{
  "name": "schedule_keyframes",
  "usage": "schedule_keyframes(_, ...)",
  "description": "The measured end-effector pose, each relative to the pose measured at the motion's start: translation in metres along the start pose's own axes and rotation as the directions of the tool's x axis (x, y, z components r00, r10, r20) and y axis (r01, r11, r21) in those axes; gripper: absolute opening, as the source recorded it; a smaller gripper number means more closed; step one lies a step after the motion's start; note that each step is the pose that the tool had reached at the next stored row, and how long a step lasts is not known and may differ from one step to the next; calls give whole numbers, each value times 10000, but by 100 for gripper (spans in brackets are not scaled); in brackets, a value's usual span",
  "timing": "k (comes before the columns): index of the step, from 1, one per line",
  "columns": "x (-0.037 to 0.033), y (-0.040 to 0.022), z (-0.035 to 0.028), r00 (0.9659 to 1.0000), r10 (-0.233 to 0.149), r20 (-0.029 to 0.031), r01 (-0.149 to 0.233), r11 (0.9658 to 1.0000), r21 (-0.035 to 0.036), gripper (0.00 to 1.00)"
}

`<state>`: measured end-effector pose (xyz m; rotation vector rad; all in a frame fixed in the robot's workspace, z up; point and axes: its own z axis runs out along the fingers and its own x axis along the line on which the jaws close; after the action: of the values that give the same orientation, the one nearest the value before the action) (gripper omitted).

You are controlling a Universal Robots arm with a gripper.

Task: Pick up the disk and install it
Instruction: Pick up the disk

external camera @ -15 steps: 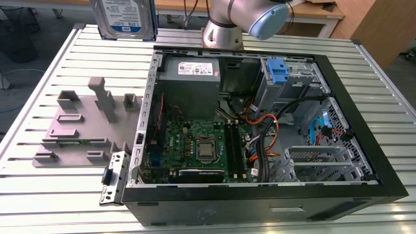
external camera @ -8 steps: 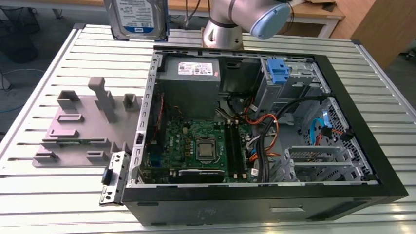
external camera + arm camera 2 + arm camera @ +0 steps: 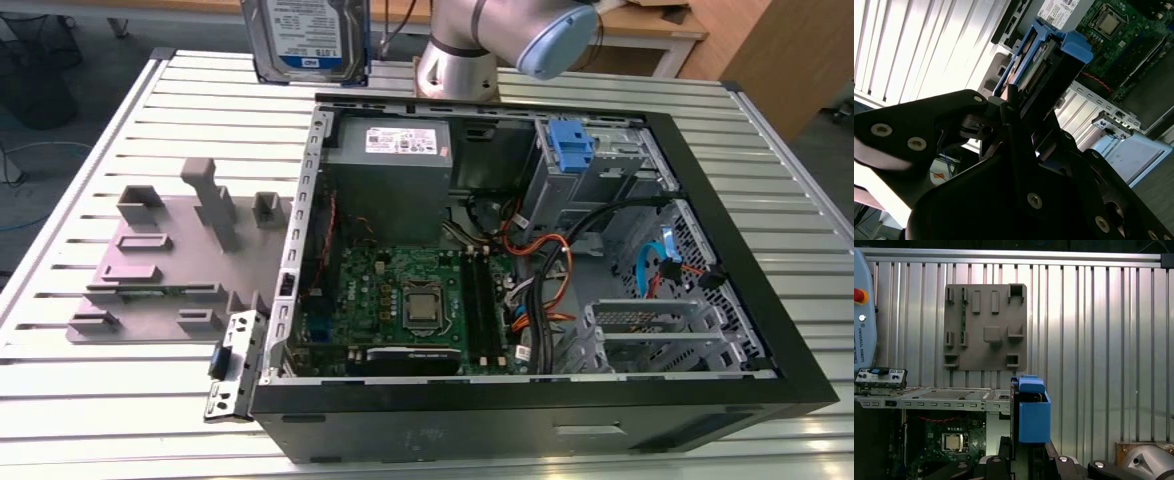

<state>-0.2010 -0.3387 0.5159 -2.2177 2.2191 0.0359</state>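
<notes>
Clamped tight between the jaws of the robot's black gripper (image 3: 1015,102), seen close up in the second wrist view, the disk (image 3: 310,40) hangs in the air, its blue carrier rails (image 3: 1074,47) standing clear of the fingers. In the exterior view the disk is upright, its white-and-blue label facing the camera, raised above the table beyond the power-supply end of the open computer case (image 3: 534,415) and outside the case walls. The silver robot arm (image 3: 501,35) rises just beside the disk, behind that same end of the case. Inside the case, a grey power supply (image 3: 394,150) sits at the end nearest the arm, with a blue bracket (image 3: 570,150) fixed to the metal drive cage (image 3: 607,165) toward the exterior view's right of it. A green motherboard (image 3: 387,290) lies across the middle of the case. A grey fixture plate (image 3: 160,260) with raised blocks lies just beside the case on the exterior view's left. Case and plate both rest on a slatted aluminium table (image 3: 80,400).
</notes>
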Motion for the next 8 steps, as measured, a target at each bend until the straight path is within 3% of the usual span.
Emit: schedule_keyframes(8,0,-259,0,10000,-1,1,1,10000,0,35)
